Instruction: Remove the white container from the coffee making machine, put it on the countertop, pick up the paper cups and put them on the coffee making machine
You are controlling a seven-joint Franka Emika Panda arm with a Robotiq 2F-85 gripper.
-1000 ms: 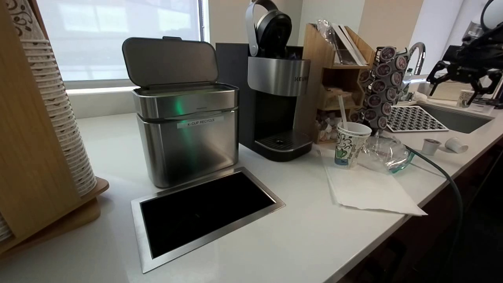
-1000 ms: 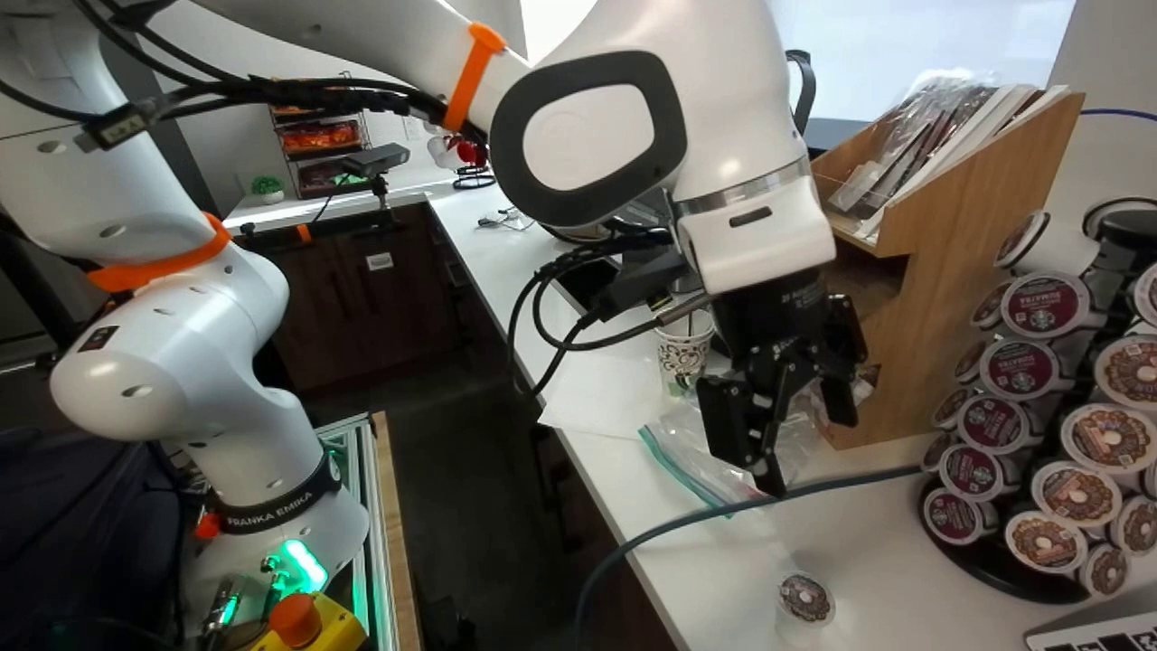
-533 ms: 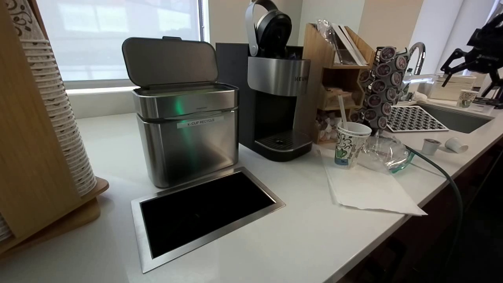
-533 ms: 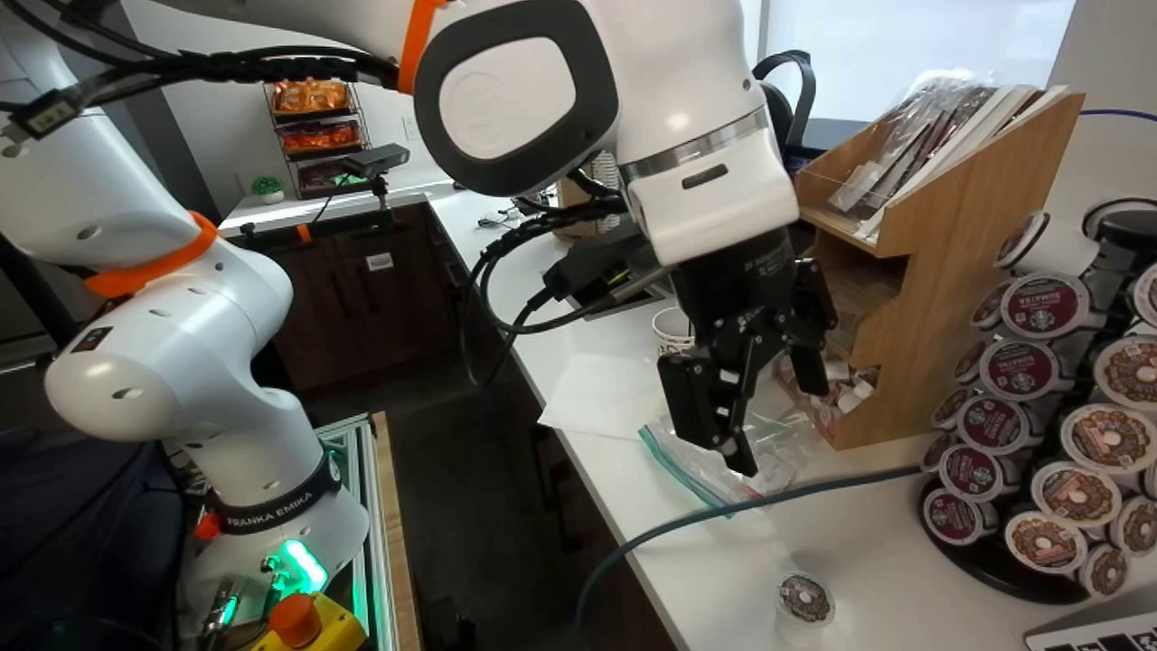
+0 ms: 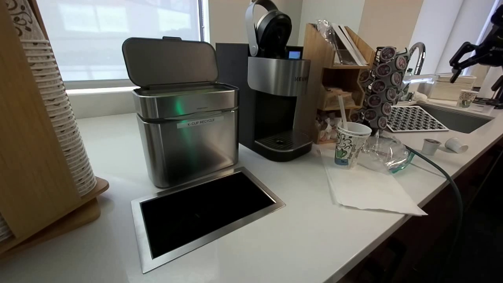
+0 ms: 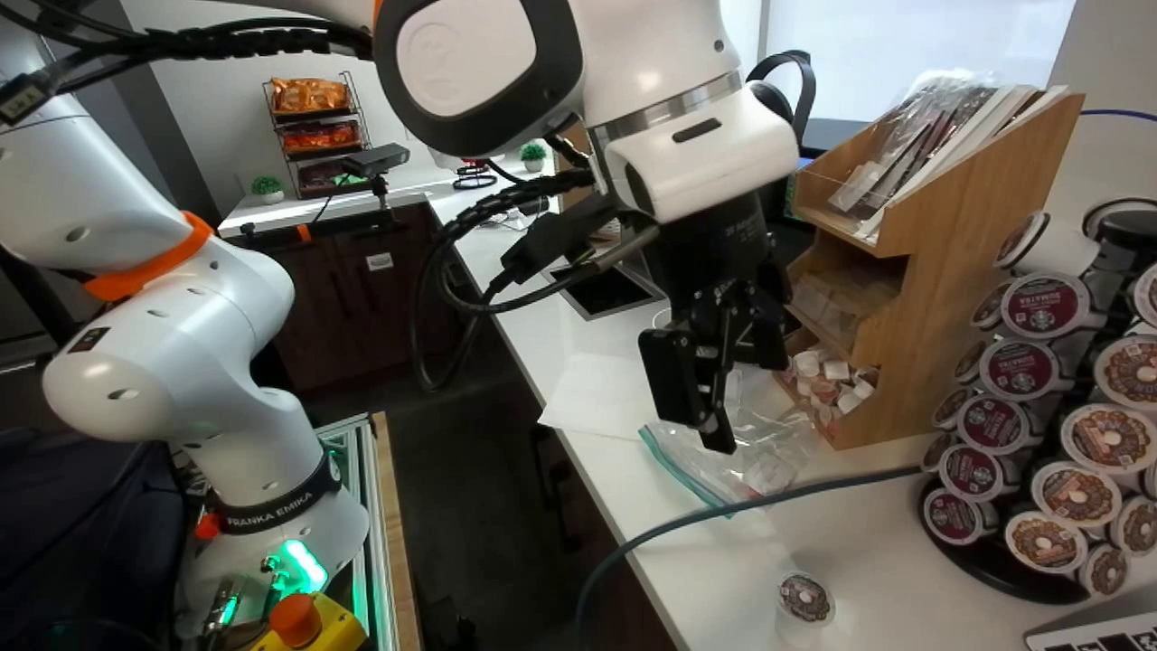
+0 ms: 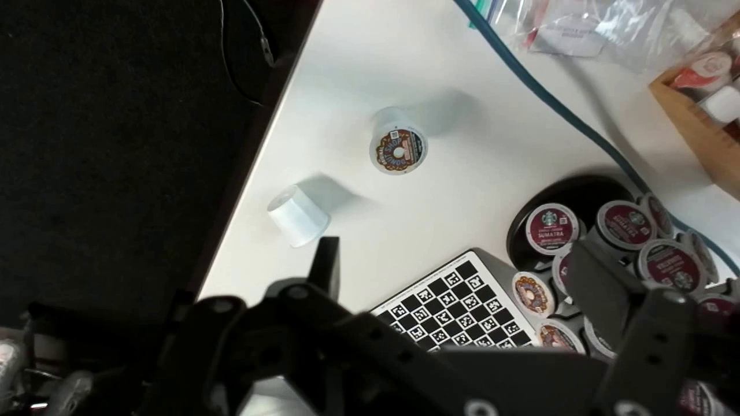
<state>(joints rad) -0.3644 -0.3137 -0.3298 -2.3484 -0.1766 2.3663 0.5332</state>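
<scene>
The coffee making machine [image 5: 279, 76] stands on the white countertop [image 5: 298, 212] with its handle raised and its drip tray bare. In an exterior view my arm partly covers it, and its raised handle [image 6: 800, 68] shows. No white container shows on it. A paper cup [image 5: 347, 147] with a stick in it stands on a paper sheet right of the machine. Another paper cup [image 5: 467, 98] stands far back near the sink. My gripper [image 6: 723, 398] is open and empty, above the counter near the plastic bag. In the wrist view the open fingers [image 7: 462, 274] hold nothing.
A steel bin [image 5: 188, 133] with its lid up and a counter opening [image 5: 208, 212] are left of the machine. A wooden organizer [image 6: 958, 298], a pod rack [image 6: 1039, 434], a clear bag [image 6: 750, 443], a cable [image 7: 549, 98] and loose pods [image 7: 399, 147] are near.
In the exterior views the arm and open gripper have moved, leftward and slightly up in the close view, rightward in the distant view. The machine's small screen is now lit blue.
</scene>
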